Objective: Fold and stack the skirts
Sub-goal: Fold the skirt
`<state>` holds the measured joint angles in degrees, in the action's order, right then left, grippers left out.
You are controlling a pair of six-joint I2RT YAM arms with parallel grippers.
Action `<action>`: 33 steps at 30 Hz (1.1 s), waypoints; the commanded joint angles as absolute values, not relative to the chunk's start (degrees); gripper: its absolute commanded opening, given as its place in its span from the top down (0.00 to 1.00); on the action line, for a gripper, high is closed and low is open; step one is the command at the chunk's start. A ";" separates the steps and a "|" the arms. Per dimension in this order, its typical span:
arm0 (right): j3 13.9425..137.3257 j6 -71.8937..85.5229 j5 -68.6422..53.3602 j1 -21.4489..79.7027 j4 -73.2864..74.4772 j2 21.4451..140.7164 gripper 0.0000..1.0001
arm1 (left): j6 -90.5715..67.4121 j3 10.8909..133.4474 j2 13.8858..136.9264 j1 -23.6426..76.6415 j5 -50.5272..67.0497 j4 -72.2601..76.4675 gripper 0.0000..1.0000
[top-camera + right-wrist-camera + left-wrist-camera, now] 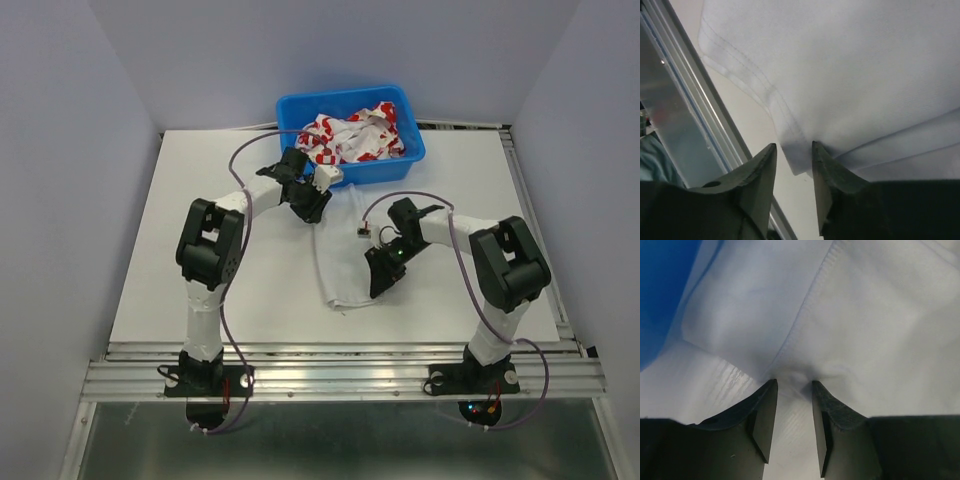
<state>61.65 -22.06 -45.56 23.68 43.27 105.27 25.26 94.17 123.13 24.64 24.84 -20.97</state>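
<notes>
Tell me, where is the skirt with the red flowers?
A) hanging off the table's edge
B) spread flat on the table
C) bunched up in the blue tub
C: the red-flowered skirt sits crumpled inside the blue tub, while only the plain white skirt lies on the table.

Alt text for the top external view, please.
A white skirt is spread on the table, with the left gripper at its far left corner and the right gripper at its near right corner. Behind, a blue tub holds a red-flowered skirt.
</notes>
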 commanded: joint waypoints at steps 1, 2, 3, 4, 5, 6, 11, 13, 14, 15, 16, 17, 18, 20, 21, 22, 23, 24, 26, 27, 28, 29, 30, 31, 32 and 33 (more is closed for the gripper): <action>62.14 -18.29 -48.86 23.47 44.38 99.33 0.56 | 31.80 84.84 105.59 24.26 26.54 -21.80 0.51; 62.83 -17.59 -49.39 23.47 44.38 97.84 0.52 | 32.86 81.51 102.08 24.43 26.63 -21.10 0.50; 63.36 -16.97 -49.74 23.47 44.30 96.43 0.51 | 33.65 78.34 98.13 24.43 26.46 -20.14 0.48; 64.07 -16.35 -50.70 23.47 44.30 94.15 0.51 | 34.45 72.13 90.78 24.52 25.76 -18.39 0.47; 64.94 -14.61 -50.97 22.86 43.86 93.17 0.51 | 35.67 69.03 87.31 24.87 25.23 -17.59 0.41; 66.34 -13.63 -51.32 22.85 43.34 92.47 0.51 | 36.55 66.47 83.80 25.57 24.53 -16.97 0.38; 69.17 -9.76 -49.93 22.32 38.16 94.20 0.52 | 43.41 50.47 66.37 37.41 12.76 -13.54 0.30; 70.40 -8.45 -49.83 22.32 35.79 96.84 0.54 | 43.77 46.59 64.95 46.20 7.49 -11.43 0.30; 70.66 -8.00 -49.75 22.32 34.64 99.47 0.55 | 43.42 45.63 65.21 48.75 6.08 -10.64 0.30; 70.93 -7.74 -49.75 22.32 33.76 100.71 0.56 | 42.90 45.09 66.00 51.04 5.11 -9.94 0.30; 71.62 -7.30 -49.75 22.32 32.79 101.94 0.56 | 41.85 44.83 68.18 54.89 3.79 -8.71 0.30; 71.98 -7.12 -49.49 22.32 30.96 103.08 0.56 | 41.14 44.91 69.42 56.58 3.26 -8.18 0.30; 72.24 -6.95 -49.31 22.32 30.24 104.23 0.57 | 40.44 45.00 70.83 58.17 2.73 -7.65 0.30; 72.68 -6.68 -48.87 22.32 28.31 107.22 0.57 | 38.85 45.35 74.87 62.37 0.89 -5.63 0.30; 72.60 -6.68 -48.87 22.32 27.69 108.10 0.58 | 38.50 45.44 76.36 63.71 0.62 -4.84 0.30; 72.51 -6.68 -48.69 22.32 27.34 109.67 0.58 | 38.24 46.05 79.16 64.68 -1.30 -3.62 0.30; 71.81 -6.68 -48.69 22.32 26.46 110.38 0.58 | 37.62 46.40 80.76 66.17 -1.67 -3.17 0.31; 71.46 -6.94 -48.60 22.32 26.28 111.09 0.59 | 37.18 47.10 82.60 66.62 -2.02 -3.08 0.32; 70.41 -7.64 -47.99 22.32 25.93 112.75 0.59 | 36.74 49.04 87.26 66.80 -1.76 -2.90 0.36; 70.05 -7.91 -47.73 22.32 25.93 113.20 0.60 | 36.91 49.65 89.89 66.80 -2.02 -2.29 0.37; 69.79 -8.00 -47.55 22.32 25.93 113.46 0.60 | 37.00 49.66 90.96 66.71 -2.20 -1.76 0.38; 69.44 -8.09 -47.20 22.32 25.84 113.90 0.60 | 37.44 49.57 91.75 66.71 -2.11 -1.15 0.39; 69.09 -8.09 -47.02 22.32 25.49 113.99 0.60 | 38.22 49.40 92.37 66.71 -1.76 -0.62 0.40; 68.56 -8.09 -46.85 22.32 25.40 114.08 0.60 | 38.49 49.31 93.68 66.71 -1.15 -0.35 0.40; 68.38 -8.26 -46.76 22.32 25.31 114.34 0.60 | 38.84 49.31 94.47 66.71 -0.97 -0.44 0.41; 68.29 -8.44 -46.67 22.32 25.40 114.43 0.61 | 39.46 49.39 95.44 66.71 -0.97 -0.44 0.42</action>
<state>69.67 -7.44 -48.47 22.50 28.23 113.30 38.30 48.56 92.84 67.00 -0.54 -1.87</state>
